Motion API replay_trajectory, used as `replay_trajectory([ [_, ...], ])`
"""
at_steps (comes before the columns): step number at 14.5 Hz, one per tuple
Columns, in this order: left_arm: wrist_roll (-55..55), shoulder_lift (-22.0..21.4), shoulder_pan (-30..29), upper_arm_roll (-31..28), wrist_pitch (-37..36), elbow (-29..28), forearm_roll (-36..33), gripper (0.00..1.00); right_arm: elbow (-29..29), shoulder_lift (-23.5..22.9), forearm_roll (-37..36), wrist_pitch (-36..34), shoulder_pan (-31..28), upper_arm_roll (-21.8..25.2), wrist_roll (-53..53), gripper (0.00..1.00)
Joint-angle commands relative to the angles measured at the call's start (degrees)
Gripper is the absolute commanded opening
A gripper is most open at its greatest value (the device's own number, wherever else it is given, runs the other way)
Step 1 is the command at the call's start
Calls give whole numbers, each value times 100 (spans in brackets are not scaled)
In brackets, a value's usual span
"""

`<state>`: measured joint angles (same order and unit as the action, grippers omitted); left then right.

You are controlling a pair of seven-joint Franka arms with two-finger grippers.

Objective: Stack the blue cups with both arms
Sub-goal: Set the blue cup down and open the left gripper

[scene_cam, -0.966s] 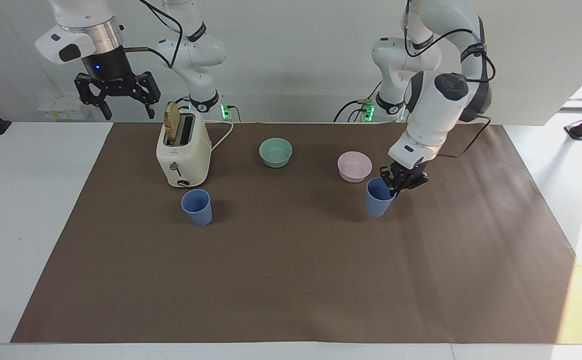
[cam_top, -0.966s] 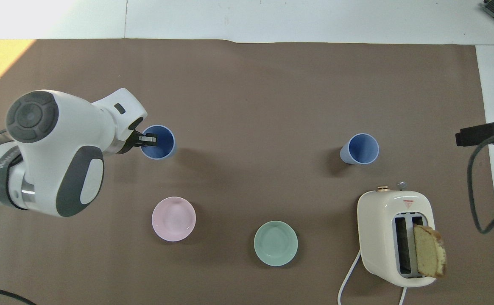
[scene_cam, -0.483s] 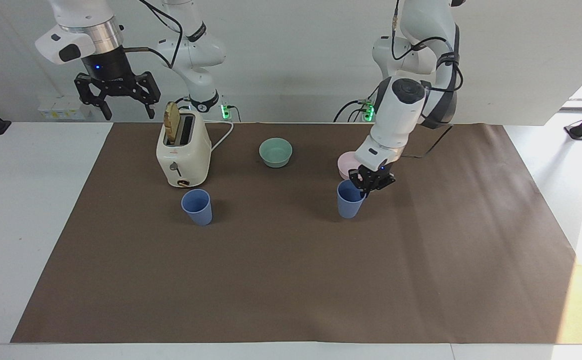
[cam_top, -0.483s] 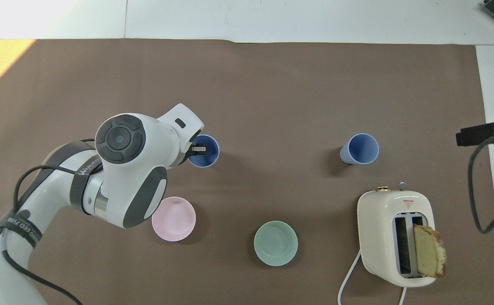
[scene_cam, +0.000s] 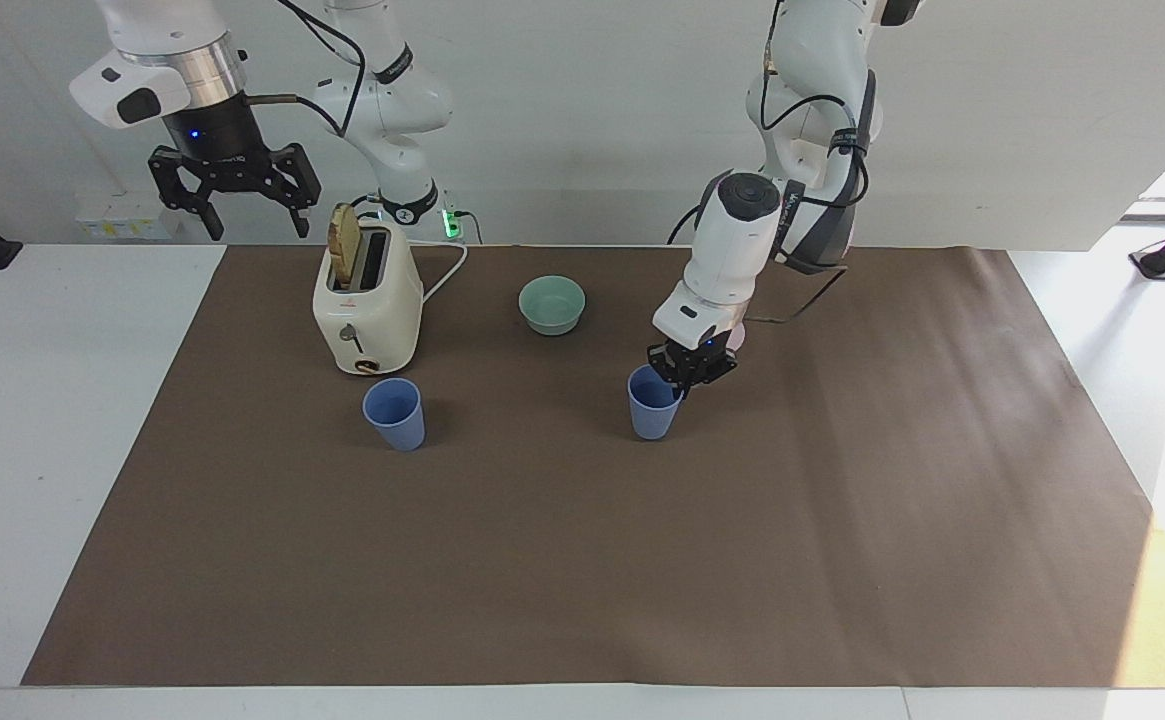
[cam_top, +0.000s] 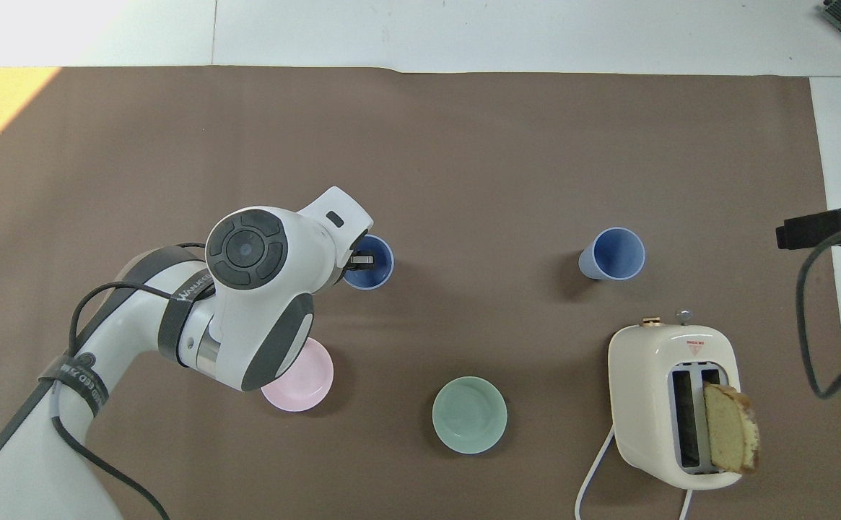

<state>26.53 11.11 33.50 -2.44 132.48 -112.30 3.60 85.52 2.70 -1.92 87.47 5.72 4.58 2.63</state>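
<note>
One blue cup (scene_cam: pixel 652 405) stands upright and low at the mat near the middle of the table; it also shows in the overhead view (cam_top: pixel 375 266). My left gripper (scene_cam: pixel 683 385) is shut on its rim, one finger inside the cup. I cannot tell whether its base touches the mat. The other blue cup (scene_cam: pixel 394 413) stands alone and upright on the mat, just farther from the robots than the toaster; it also shows in the overhead view (cam_top: pixel 613 254). My right gripper (scene_cam: pixel 235 205) is open and empty, high over the right arm's end of the table, and waits.
A cream toaster (scene_cam: pixel 367 305) with a bread slice stands toward the right arm's end. A teal-green bowl (scene_cam: pixel 552 303) sits nearer to the robots than the held cup. A pale pink bowl (cam_top: pixel 303 390) lies partly under the left arm. The brown mat (scene_cam: pixel 582 580) covers the table.
My left gripper has carried its blue cup sideways toward the other blue cup and the right arm's end. The right arm and the second cup have not moved.
</note>
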Motion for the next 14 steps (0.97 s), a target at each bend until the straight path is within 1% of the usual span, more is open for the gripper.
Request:
replay_trajectory([
  [1,11,-56,43,-64,173,-152,148,0,114,108,113,-19,-36,-10,-104,100],
  [2,-25,-65,43,-73,164,-152,402,0,114,108,113,-19,-36,-10,-105,100],
  [3,-34,-65,52,-73,147,-169,482,3,114,108,113,-19,-36,-10,-105,100],
  [4,-25,-65,43,-64,129,-178,501,11,114,108,113,-19,-36,-1,-113,100],
  [5,-16,-65,52,-73,121,-170,501,30,114,108,113,-19,-45,-1,-105,100],
  [6,-25,-65,43,-73,103,-135,501,60,114,108,113,-2,-36,-10,-96,100],
  [7,-34,-56,43,-81,85,-117,501,83,114,108,104,-2,-27,-27,-113,100],
  [8,-42,-74,26,-90,68,-108,501,96,114,108,104,-2,-27,-36,-113,100],
  [9,-34,-126,-9,-108,50,-99,492,100,114,117,104,-10,-36,-36,-105,100],
  [10,-25,-144,-79,-134,24,-47,449,100,123,117,104,-10,-27,-36,-105,100],
  [11,-16,-205,-115,-143,-159,-20,422,100,123,117,112,-2,-36,-36,-105,100],
  [12,-34,-327,-159,-160,-404,-20,413,100,132,117,121,-2,-36,-36,-105,100],
  [14,-418,-591,-483,-152,-705,6,299,100,184,143,121,-2,-36,-36,-105,100],
])
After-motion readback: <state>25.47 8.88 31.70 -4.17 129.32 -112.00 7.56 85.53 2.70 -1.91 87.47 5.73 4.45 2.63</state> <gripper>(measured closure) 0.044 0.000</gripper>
